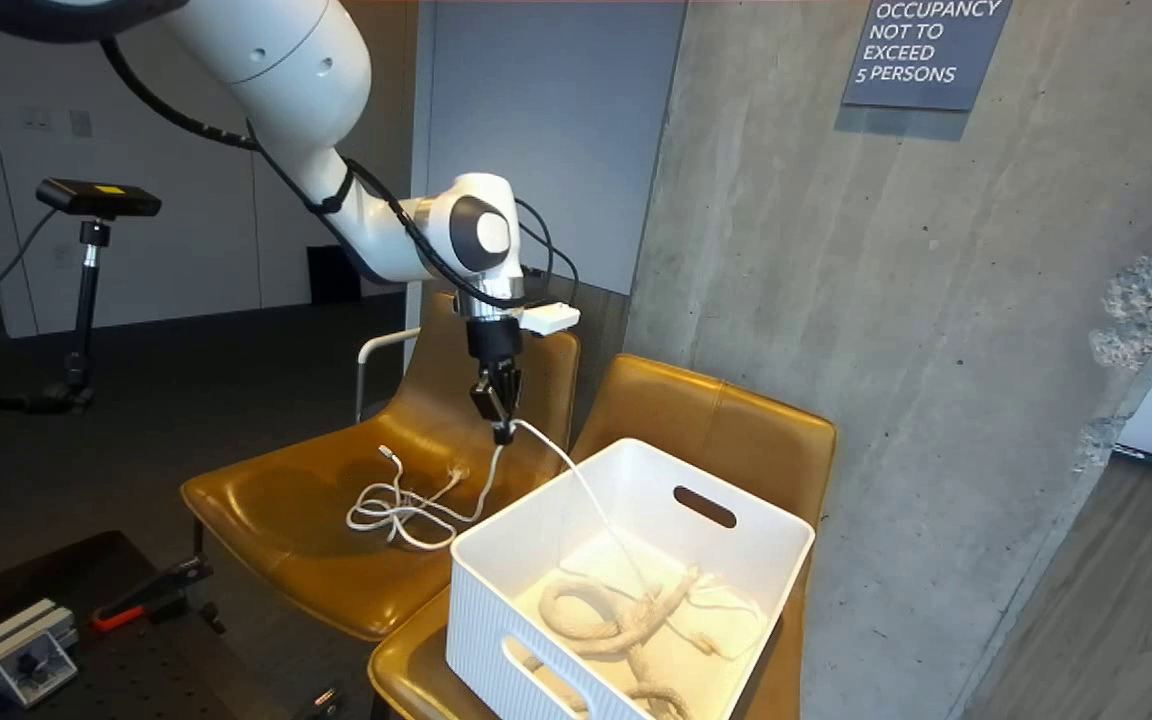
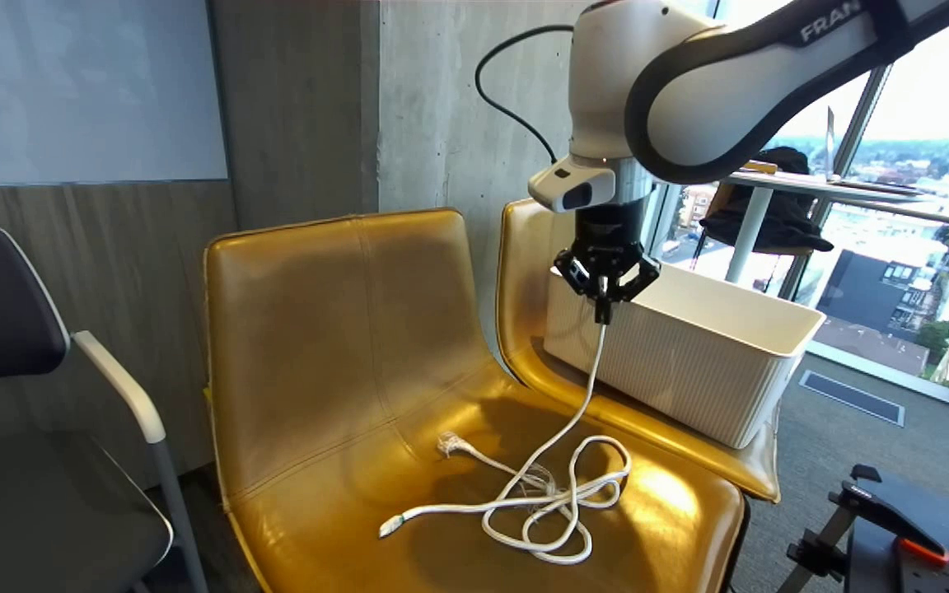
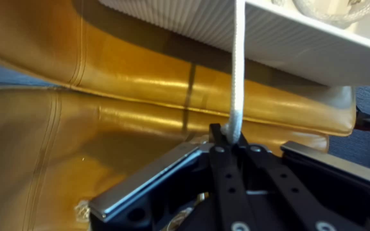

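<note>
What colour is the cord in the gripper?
White; the cord shows best in the wrist view.

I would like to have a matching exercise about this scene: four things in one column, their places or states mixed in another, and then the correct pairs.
Column one
1. Gripper
2. Cable
3. Box
4. Sign

Column two
A. Ribbed on the outside
B. Up on the concrete wall
C. Pinching the cable
D. Partly looped on a chair seat

Right pairs: 1-C; 2-D; 3-A; 4-B
</note>
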Robot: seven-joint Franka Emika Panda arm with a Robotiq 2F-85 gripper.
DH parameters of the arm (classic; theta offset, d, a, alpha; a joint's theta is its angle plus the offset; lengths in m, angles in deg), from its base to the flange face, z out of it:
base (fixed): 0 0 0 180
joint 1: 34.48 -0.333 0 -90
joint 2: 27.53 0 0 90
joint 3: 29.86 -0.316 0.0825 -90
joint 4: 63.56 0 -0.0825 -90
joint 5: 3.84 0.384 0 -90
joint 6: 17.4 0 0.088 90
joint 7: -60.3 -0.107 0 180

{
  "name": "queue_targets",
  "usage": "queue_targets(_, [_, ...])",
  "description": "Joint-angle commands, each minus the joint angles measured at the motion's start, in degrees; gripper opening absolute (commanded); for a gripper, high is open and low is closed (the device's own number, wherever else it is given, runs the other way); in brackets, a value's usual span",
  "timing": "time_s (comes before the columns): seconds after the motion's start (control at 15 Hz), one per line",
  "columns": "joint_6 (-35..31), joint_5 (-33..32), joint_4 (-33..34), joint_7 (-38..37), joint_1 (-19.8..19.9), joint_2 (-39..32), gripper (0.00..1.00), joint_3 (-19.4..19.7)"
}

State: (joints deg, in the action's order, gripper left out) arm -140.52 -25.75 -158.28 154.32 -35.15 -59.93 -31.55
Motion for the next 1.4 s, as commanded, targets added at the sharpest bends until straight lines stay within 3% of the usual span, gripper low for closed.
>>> queue_targets(0.0, [-1.97, -0.99, -6.52, -2.68, -3.87, 6.34, 0.02, -2.85])
queue_targets(0.27, [-1.14, -1.21, -7.11, -4.39, -8.58, 7.13, 0.02, -6.10])
queue_targets(0.67, [0.45, -1.63, -3.21, -5.65, -15.42, 1.91, 0.02, -9.97])
queue_targets(1.0, [3.24, -1.98, 7.23, -4.59, -20.82, -6.84, 0.02, -11.18])
queue_targets(1.33, [6.81, -0.97, 19.63, -1.94, -21.71, -13.74, 0.02, -10.31])
